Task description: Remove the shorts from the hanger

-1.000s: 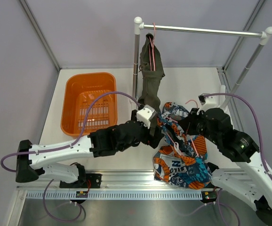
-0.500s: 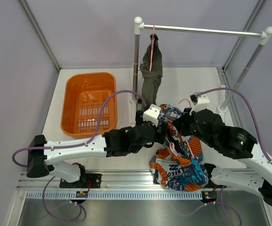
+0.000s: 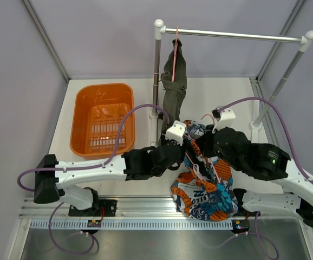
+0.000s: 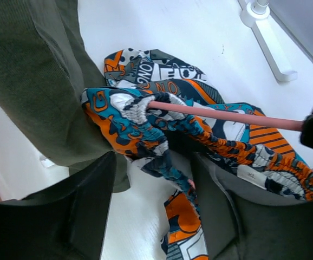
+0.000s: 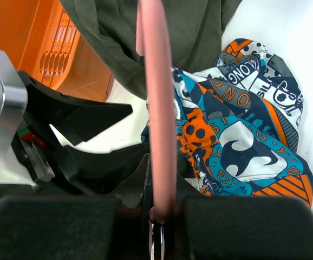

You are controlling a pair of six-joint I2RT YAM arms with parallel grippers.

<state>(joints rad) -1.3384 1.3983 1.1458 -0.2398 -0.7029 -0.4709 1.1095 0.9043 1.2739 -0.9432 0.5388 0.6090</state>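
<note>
The printed shorts (image 3: pixel 206 187) in blue, orange, white and black hang bunched on a pink hanger (image 3: pixel 199 167) low over the table. My right gripper (image 5: pixel 159 208) is shut on that hanger (image 5: pixel 156 108). My left gripper (image 4: pixel 154 211) is open at the waistband end of the printed shorts (image 4: pixel 140 122). A strip of the cloth dangles between its fingers (image 4: pixel 86 206), close to the right one. The hanger bar (image 4: pixel 227 115) pokes through the elastic waistband. The olive-green shorts (image 3: pixel 174 86) hang from the rail on a second pink hanger, just left of the printed ones (image 4: pixel 32 70).
An orange basket (image 3: pixel 102 119) stands at the back left of the table. The clothes rack has a rail (image 3: pixel 237 36) across the back, a post (image 3: pixel 157 70) beside the olive shorts and a white foot (image 4: pixel 273 49) on the right.
My left arm has dipped slightly at the printed shorts, and its jaws have narrowed. The right arm has carried the hanger slightly left. The olive shorts still lean a little toward the post.
</note>
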